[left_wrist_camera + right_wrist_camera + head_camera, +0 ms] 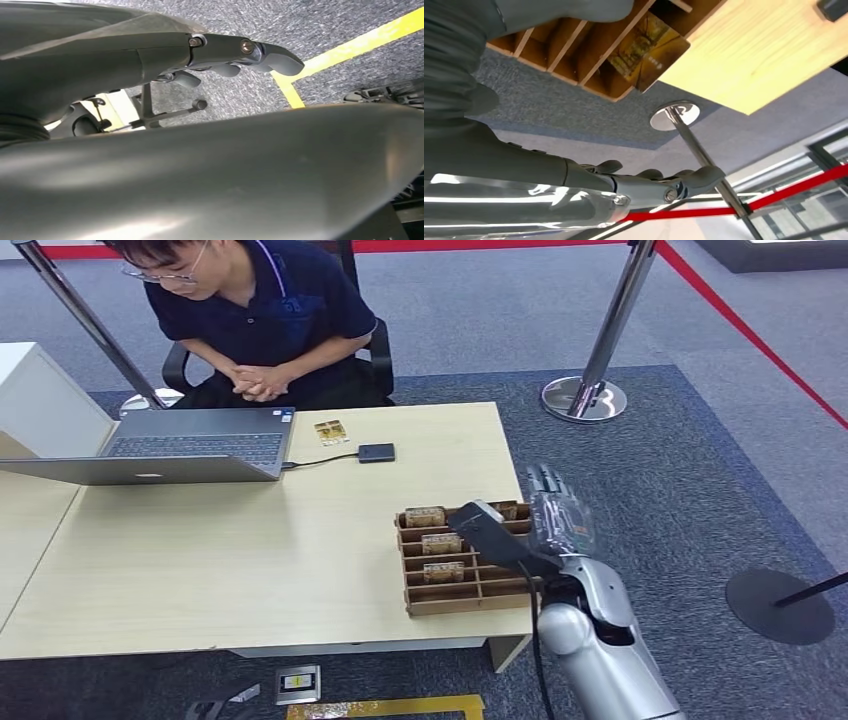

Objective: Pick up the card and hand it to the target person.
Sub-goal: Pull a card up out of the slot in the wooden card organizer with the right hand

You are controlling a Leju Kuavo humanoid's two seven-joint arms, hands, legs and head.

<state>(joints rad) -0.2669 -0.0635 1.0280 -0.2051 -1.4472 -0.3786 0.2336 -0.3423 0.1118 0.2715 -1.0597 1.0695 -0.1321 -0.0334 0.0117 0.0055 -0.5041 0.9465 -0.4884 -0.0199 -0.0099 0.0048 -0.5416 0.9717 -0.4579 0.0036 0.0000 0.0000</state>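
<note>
Right hand (530, 530) is hovering over the wooden rack (462, 585), fingers spread wide, holding nothing. The card (648, 50) is standing in a slot just beneath its thumb, long axis crosswise. Left hand (240, 52) is hanging floorward, grip indeterminable.

A reception-style office corner — wooden desk (250, 540), open laptop (170, 450), stanchions (600, 350) with red belts.

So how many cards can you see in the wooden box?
4: three in the left slots, back card, middle card, front card, and one at the back right beside the right hand. It may hide more.
</note>
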